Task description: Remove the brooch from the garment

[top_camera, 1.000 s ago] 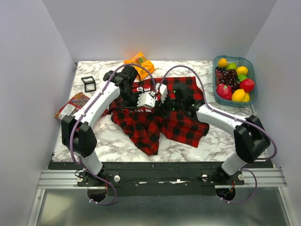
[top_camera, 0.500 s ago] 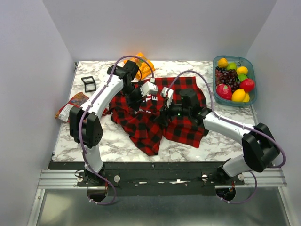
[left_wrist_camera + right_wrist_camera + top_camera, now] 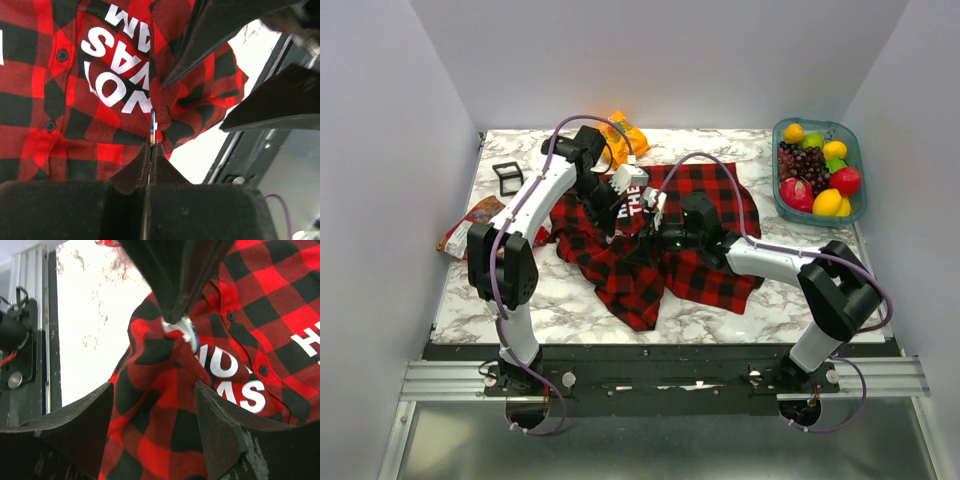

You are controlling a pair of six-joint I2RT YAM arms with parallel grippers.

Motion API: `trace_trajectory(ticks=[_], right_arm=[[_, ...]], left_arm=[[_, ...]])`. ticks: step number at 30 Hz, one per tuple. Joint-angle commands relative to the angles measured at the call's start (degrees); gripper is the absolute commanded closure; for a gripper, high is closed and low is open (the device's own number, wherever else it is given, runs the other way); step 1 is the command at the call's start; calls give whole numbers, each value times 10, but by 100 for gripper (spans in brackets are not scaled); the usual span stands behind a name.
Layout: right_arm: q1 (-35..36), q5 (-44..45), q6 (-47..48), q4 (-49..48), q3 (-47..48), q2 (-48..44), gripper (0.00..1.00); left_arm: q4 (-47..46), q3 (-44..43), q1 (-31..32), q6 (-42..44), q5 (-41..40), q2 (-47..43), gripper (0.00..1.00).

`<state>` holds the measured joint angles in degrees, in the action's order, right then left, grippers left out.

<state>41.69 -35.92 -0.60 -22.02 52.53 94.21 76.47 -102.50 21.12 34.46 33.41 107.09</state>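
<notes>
While my left gripper is clamped on the brooch, the garment bunched against it, my right gripper stands jaws apart just opposite, a plaid fold between; orange bag beyond.

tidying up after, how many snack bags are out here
2: orange bag at the far edge, red bag at the left edge. The shirt may hide more.

Bright, even light is cast from above; only soft shadows are seen on the table. In the wrist views the near fingers are blurred, the tabletop overexposed.
</notes>
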Motion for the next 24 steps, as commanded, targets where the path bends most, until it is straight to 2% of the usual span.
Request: trace_trajectory(ticks=[1, 9, 17, 24], right_arm=[[7, 7, -49, -68, 43, 29, 28], [9, 2, -105, -77, 89, 69, 28], [10, -11, -75, -50, 95, 80, 43], [11, -81, -25, -39, 92, 82, 38]], left_arm=[[104, 11, -15, -47, 60, -6, 100], [104, 48, -16, -43, 81, -21, 100], [104, 49, -21, -43, 92, -22, 100], [105, 48, -33, -33, 104, -18, 100]])
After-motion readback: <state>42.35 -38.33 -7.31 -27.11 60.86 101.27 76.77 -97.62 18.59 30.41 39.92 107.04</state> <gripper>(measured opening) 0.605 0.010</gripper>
